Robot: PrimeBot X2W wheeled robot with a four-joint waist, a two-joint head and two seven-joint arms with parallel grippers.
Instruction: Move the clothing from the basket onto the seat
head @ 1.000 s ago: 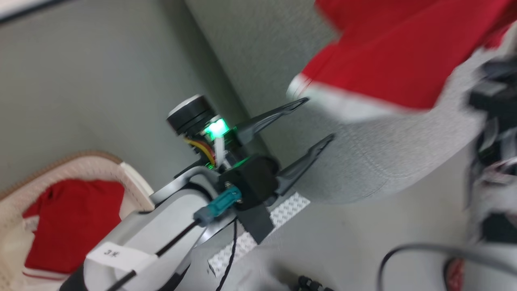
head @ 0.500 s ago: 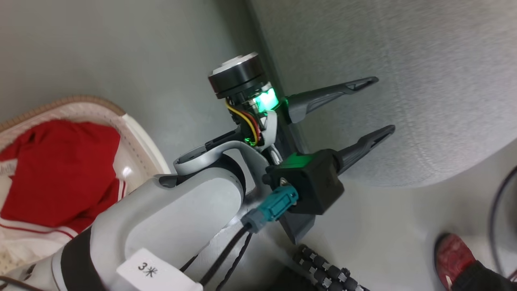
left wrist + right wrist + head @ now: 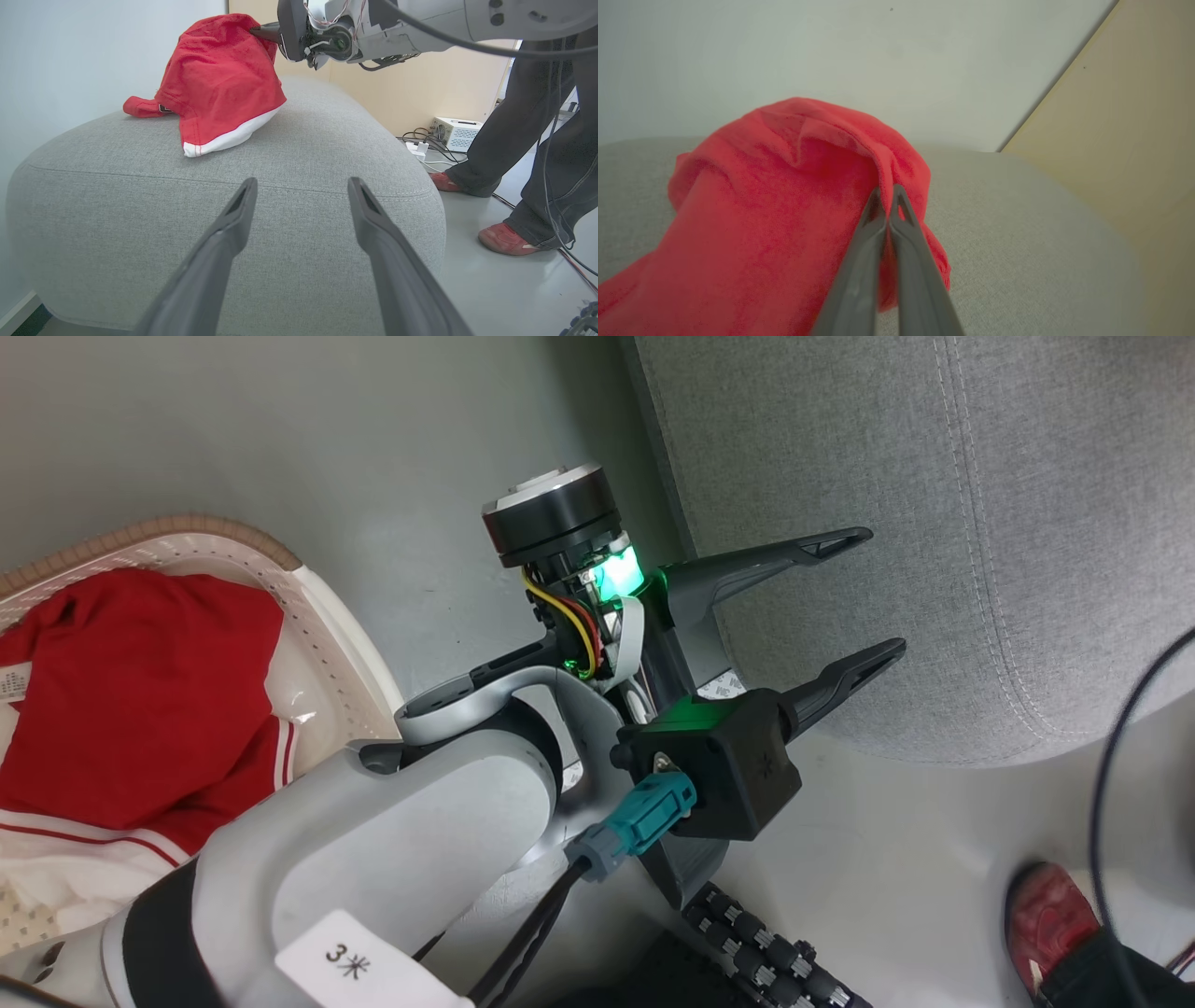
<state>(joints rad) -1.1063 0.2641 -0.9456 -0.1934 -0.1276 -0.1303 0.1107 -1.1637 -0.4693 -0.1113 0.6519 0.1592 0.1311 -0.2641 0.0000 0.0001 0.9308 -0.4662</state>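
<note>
My left gripper [image 3: 882,588] [image 3: 301,184] is open and empty, its fingers pointing at the side of the grey seat [image 3: 887,457] [image 3: 303,140]. Red clothing [image 3: 140,700] with white hems lies in the cream basket [image 3: 327,616] at the head view's left. Another red piece of clothing [image 3: 219,88] [image 3: 784,210] is draped on top of the seat [image 3: 1017,242], its upper fold pinched by my right gripper [image 3: 887,189] [image 3: 261,31], which is shut on it.
A person's legs in dark trousers [image 3: 528,116] and red shoes [image 3: 504,238] [image 3: 1050,919] stand right of the seat. Cables and a white box [image 3: 455,130] lie on the floor behind. A wall runs left of the seat.
The head view has swung toward the basket and floor, so the red garment and right arm left its picture. The left gripper stays open beside the seat.
</note>
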